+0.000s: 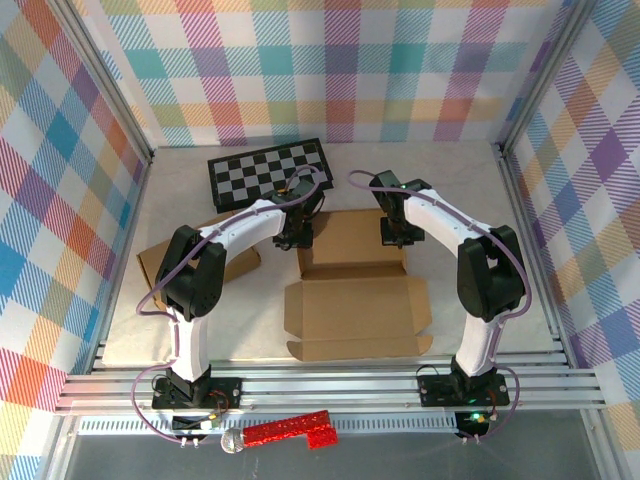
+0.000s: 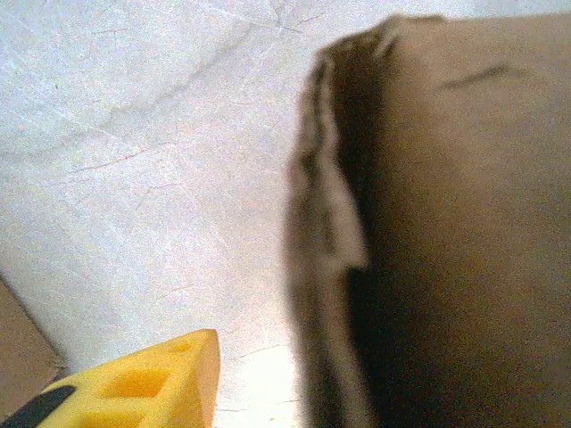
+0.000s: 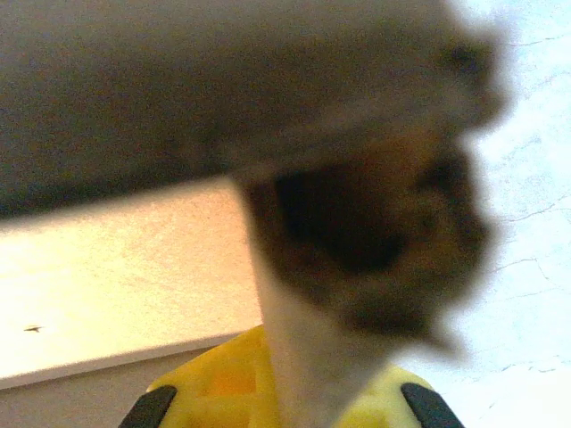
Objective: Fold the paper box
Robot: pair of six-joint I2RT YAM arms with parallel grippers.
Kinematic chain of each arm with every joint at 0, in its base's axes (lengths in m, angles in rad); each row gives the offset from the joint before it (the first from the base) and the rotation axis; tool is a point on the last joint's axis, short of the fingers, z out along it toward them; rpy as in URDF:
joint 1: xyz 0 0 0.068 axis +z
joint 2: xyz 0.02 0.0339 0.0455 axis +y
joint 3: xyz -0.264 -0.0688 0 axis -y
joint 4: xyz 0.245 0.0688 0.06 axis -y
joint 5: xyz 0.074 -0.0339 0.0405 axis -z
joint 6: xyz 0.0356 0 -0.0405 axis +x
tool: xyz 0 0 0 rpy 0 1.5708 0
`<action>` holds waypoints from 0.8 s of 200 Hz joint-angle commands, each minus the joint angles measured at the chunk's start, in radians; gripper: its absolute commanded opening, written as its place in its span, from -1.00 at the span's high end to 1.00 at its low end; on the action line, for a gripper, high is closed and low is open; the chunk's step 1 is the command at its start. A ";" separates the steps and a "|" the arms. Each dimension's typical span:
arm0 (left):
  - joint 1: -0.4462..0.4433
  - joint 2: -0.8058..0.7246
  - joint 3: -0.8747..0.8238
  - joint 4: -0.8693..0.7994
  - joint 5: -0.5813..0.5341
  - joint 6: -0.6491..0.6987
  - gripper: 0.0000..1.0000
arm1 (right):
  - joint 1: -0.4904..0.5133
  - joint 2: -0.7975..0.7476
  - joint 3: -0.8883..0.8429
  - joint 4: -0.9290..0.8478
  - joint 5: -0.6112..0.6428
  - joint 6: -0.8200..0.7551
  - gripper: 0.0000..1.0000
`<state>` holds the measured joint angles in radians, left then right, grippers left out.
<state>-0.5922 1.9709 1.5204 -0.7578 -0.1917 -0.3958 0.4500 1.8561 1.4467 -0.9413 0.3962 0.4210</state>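
Note:
The brown paper box lies unfolded mid-table, its far panel between the two arms. At the box's far left corner is my left gripper. In the left wrist view one yellow finger stands apart from a raised cardboard flap, bare table between them; the other finger is hidden, so the jaws look open. My right gripper is at the far right corner. In the right wrist view the gripper is shut on a blurred upright flap, beside the flat box panel.
A black-and-white checkerboard lies just behind the left gripper. Another cardboard piece rests at the table's left, partly under the left arm. A red glittery object sits below the metal rails at the near edge. Plaid walls enclose the table.

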 commanded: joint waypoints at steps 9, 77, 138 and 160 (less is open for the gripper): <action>-0.006 -0.016 -0.002 0.002 0.072 -0.008 0.05 | -0.001 0.023 0.030 -0.034 -0.012 0.027 1.00; 0.021 -0.040 0.092 0.066 0.334 -0.020 -0.28 | -0.034 0.064 0.054 -0.062 -0.070 0.034 1.00; 0.031 0.010 0.271 -0.062 0.351 -0.011 -0.32 | -0.069 0.078 0.073 -0.081 -0.108 0.049 1.00; 0.031 -0.039 0.331 -0.089 0.283 -0.027 -0.33 | -0.100 0.084 0.075 -0.092 -0.137 0.066 1.00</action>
<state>-0.5549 1.9999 1.7767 -0.8062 0.1219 -0.4080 0.3725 1.9083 1.4998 -1.0039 0.3157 0.4599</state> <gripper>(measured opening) 0.663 0.050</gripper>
